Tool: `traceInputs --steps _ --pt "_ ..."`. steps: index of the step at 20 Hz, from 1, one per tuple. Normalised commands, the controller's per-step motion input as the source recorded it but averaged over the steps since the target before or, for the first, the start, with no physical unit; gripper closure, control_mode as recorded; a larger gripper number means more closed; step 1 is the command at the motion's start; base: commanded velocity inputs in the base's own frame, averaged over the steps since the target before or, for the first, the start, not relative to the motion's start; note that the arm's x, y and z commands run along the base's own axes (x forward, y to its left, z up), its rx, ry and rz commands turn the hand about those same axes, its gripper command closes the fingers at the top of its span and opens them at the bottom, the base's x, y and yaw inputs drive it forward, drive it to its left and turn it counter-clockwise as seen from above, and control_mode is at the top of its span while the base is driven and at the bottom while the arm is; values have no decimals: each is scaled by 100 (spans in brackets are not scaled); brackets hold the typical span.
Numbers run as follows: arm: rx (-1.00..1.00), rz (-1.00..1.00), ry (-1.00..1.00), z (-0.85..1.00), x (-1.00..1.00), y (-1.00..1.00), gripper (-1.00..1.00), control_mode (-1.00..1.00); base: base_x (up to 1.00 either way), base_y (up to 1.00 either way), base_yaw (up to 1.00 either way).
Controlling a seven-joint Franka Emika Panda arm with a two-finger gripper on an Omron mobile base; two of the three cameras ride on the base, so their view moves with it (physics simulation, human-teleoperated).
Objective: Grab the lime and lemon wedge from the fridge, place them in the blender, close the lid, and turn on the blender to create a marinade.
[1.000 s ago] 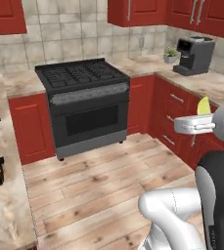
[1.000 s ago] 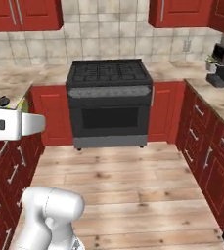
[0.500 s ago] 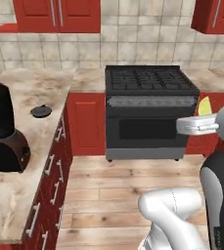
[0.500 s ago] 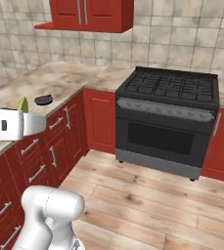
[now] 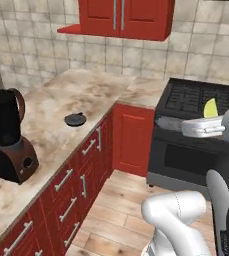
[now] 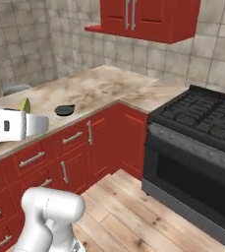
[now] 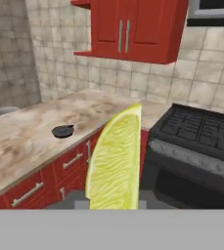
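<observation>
red cabinets and beige tile wrap this kitchen corner, and the marbled bench runs along the wall with the blender standing at its near end, brown base, black jug, no cap on top. the lid lies flat on the bench just beyond the blender, toward the corner, well apart from it; my read is it sits off the jug so the fruit can drop straight in. further along from the blender, past the corner, sits the black stove. now the pincer, held out level in mid-air above the floor in front of the stove, is clamped on the lemon wedge, which stands upright between the tips, peel edge up, pale flesh facing the hand camera. carried high like that, it looks set to clear the bench edge on the way over. i judge the wedge is in transit toward the blender, with the drop into the jug, the lid and the knob all yet to come. lime? can't say from here.
</observation>
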Motion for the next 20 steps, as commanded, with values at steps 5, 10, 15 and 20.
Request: traceInputs --steps 5,10,15,20 --pt "0 0 0 0 0 0 100 100 72 -16 87" --pt "0 0 0 0 0 0 100 100 85 -19 83" --pt "0 0 0 0 0 0 100 100 93 -26 79" --pt "0 0 0 0 0 0 100 100 61 -7 53"
